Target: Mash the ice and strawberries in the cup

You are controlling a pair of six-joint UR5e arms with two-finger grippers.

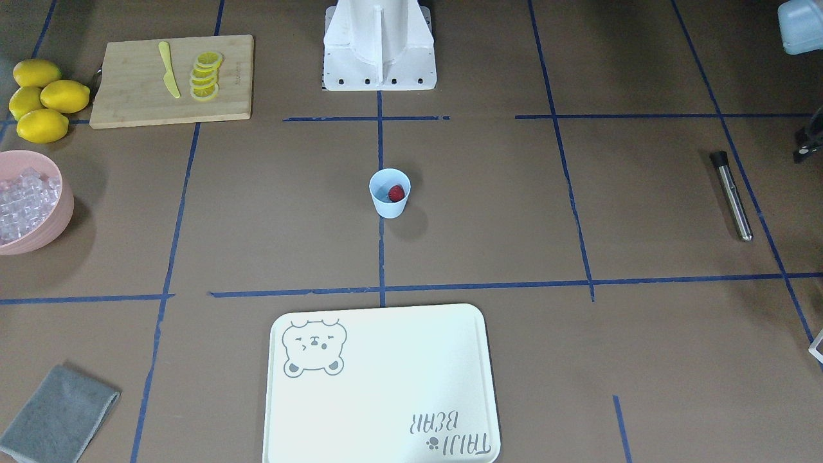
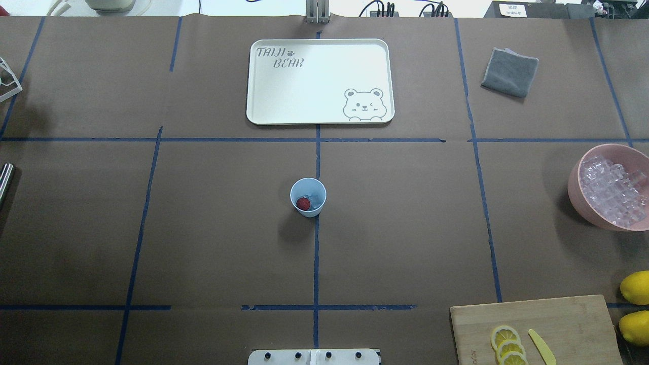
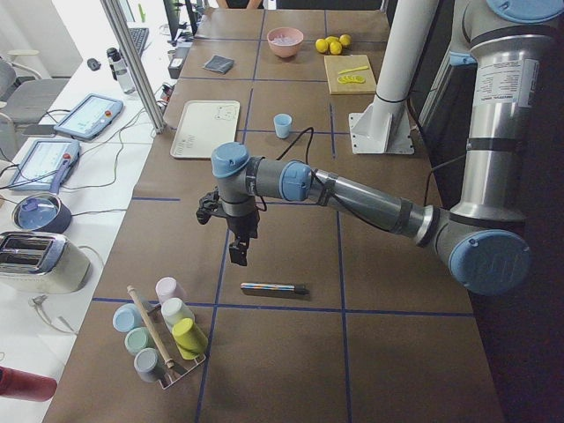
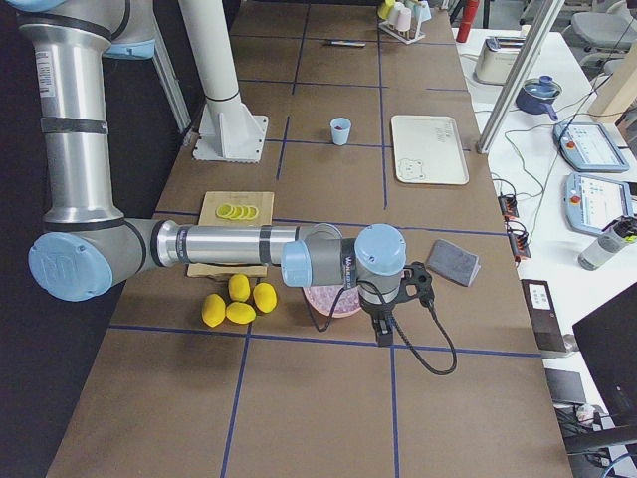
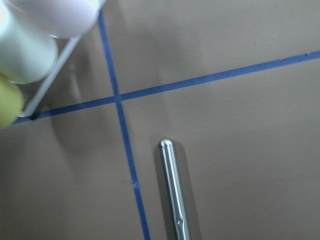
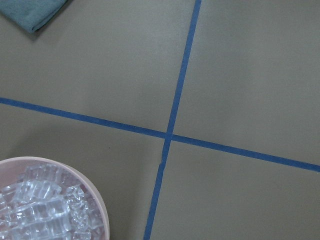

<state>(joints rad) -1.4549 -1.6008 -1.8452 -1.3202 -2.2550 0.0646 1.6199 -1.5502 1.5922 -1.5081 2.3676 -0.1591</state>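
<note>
The pale blue cup (image 1: 389,204) stands at the table's middle, also seen from overhead (image 2: 308,210). Inside it lie one dark red strawberry (image 1: 397,192) and a clear piece of ice (image 2: 316,198). More ice (image 1: 24,198) fills the pink bowl (image 2: 575,190). In the exterior left view my left gripper (image 3: 238,254) hangs over the table beside a metal muddler (image 3: 275,287). My right gripper (image 4: 383,331) hangs next to the pink bowl. Both show only in side views, and both are open.
The muddler (image 1: 732,195) lies far from the cup. A white bear tray (image 1: 398,360) sits at the operators' edge. A cutting board (image 1: 128,103) holds lemon slices and a yellow knife, with lemons (image 1: 42,99) beside it. A grey cloth (image 1: 58,415) and a cup rack (image 3: 163,339) stand at the ends.
</note>
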